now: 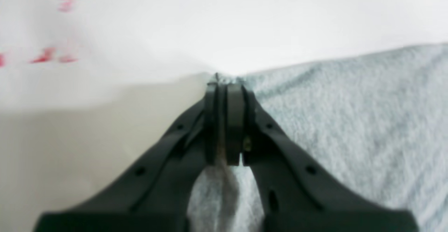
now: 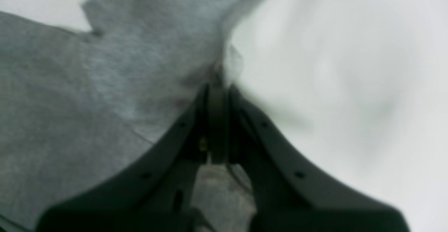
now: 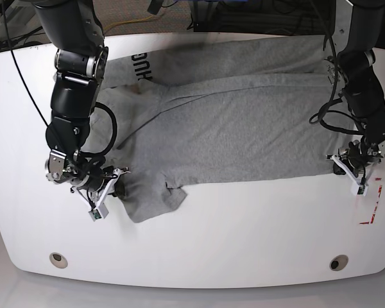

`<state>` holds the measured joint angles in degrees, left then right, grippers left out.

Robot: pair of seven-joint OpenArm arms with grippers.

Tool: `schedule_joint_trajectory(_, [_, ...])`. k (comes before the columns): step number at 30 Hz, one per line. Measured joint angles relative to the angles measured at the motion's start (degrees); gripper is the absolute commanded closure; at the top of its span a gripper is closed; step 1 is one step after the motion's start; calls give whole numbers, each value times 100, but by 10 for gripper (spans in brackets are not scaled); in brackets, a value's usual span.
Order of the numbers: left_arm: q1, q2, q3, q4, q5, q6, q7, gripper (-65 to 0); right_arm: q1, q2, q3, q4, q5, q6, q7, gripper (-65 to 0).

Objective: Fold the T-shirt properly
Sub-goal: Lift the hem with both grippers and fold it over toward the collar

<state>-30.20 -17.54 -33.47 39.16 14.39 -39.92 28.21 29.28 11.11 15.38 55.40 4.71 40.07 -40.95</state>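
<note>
The light heather-grey T-shirt [image 3: 237,122] lies spread across the white table, with dark lettering showing at its far left edge [image 3: 142,69]. My left gripper [image 1: 224,85] is shut on the shirt's edge [image 1: 350,120] at the right side of the base view [image 3: 339,164]. My right gripper [image 2: 217,85] is shut on the shirt's cloth [image 2: 105,85] near the sleeve, at the left side of the base view [image 3: 117,183]. A fold of grey cloth shows between both pairs of fingers.
The white table [image 3: 244,237] has two round holes near its front edge [image 3: 58,260] [image 3: 337,262]. Red marks sit on the table at the right [image 3: 372,215]. Black cables [image 3: 324,115] hang from both arms.
</note>
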Motion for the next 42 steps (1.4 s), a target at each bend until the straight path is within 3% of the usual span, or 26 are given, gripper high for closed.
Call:
schedule_joint_trajectory(13, [-612, -11, 339, -24, 101, -20, 227, 0, -114, 284, -7, 894, 0, 4, -313, 0])
schedule_joint_trajectory(17, [-566, 11, 315, 345, 92, -46, 695, 0, -352, 365, 2, 1504, 146, 39, -695, 0])
schedule_joint_trajectory(22, [-127, 284, 302, 1464, 4, -33, 1001, 0, -734, 380, 33, 2374, 160, 52, -1207, 0])
schedule_joint_trajectory(27, [610, 577, 289, 2835, 76, -68, 2090, 0, -1176, 378, 33, 3165, 144, 26, -1491, 0])
schedule_joint_trajectory(33, [1401, 848, 343, 4704, -4, -44, 2726, 0, -1672, 382, 46, 3943, 155, 48, -1853, 0])
schedule_joint_trajectory(38, [2162, 887, 343, 5681, -50, -66, 3362, 0, -2079, 332, 306, 4518, 212, 42, -2041, 0])
schedule_joint_trajectory(42, [2651, 901, 343, 6251, -68, -63, 3416, 0, -2358, 315, 459, 4752, 251, 44, -2284, 0])
